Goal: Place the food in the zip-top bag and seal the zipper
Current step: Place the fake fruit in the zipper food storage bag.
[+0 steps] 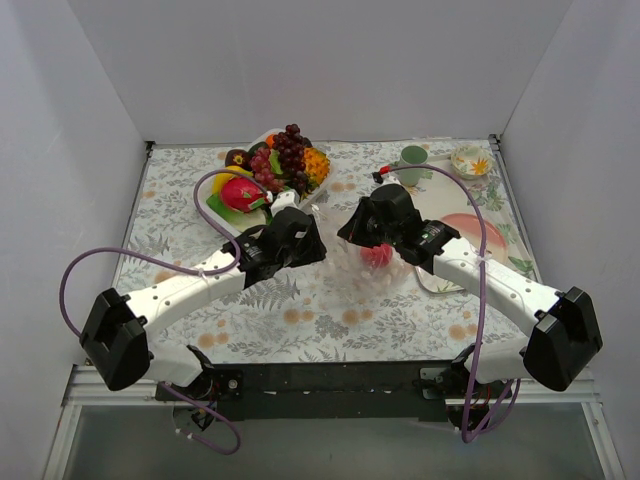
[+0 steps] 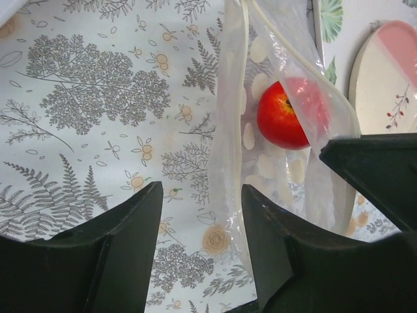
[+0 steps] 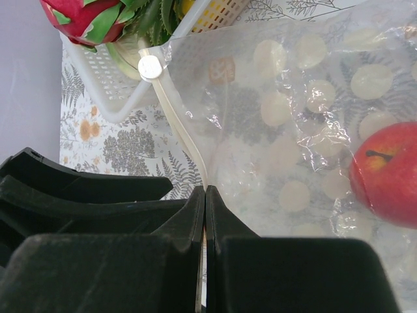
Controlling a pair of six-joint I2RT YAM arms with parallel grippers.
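1. Your right gripper (image 3: 205, 194) is pinching shut on the zipper (image 3: 177, 120) of the zip-top bag (image 3: 293, 111).
2. Your left gripper (image 2: 202, 190) is half open and closing, the bag's edge lying between its jaws.
3. One red round fruit (image 2: 281, 116) is sitting inside the bag, just beyond both grippers.

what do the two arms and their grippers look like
Both the left arm and the right arm have smooth white links with bulky black housings at the joints. A purple cable runs along each one. The left gripper and the right gripper are matte black, with thick wedge-shaped fingers tapering toward the tips.
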